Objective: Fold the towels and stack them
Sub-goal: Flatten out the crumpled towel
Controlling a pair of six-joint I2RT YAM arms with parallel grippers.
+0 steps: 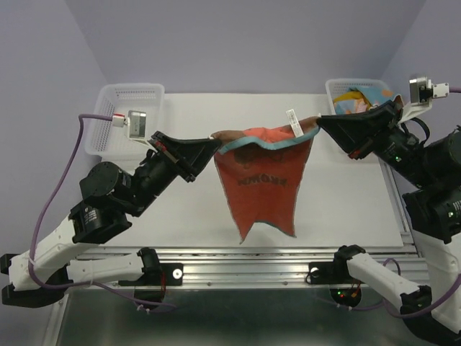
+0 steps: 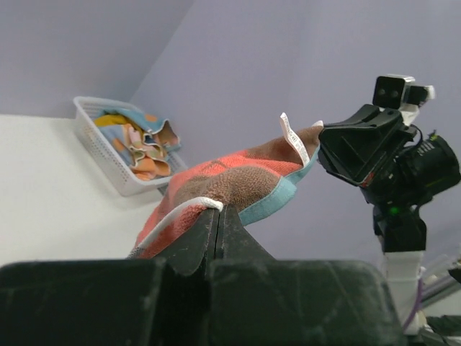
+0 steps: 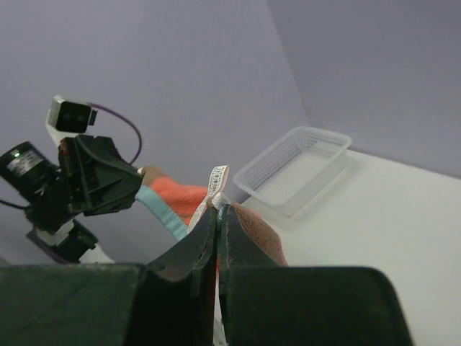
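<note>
An orange towel (image 1: 263,180) with a teal hem and a brown back hangs spread above the middle of the bench (image 1: 173,205). It is strung by its two top corners between the arms and narrows to a two-cornered bottom edge near the bench's near edge. Whether that bottom edge touches the bench cannot be told from above. The left pincer (image 1: 214,140) is clamped shut on the towel's left corner above the bench's left half. The right pincer (image 1: 319,121) is clamped shut on the other corner above the right half, just beside a white label (image 1: 293,121) that sticks up from the hem. Both pinched corners sit at the very tips of the closed jaws. Dark lettering on the orange face reads BROWN, mirrored. A left basket (image 1: 133,86) sits at the bench's far left corner. The right basket (image 1: 360,81) at the far right corner is partly covered by the right arm and shows only part of the other towels (image 1: 356,97), a jumble of blue, yellow and orange. In each wrist view the pincer body blocks the lower frame, hiding most of the hanging cloth.
</note>
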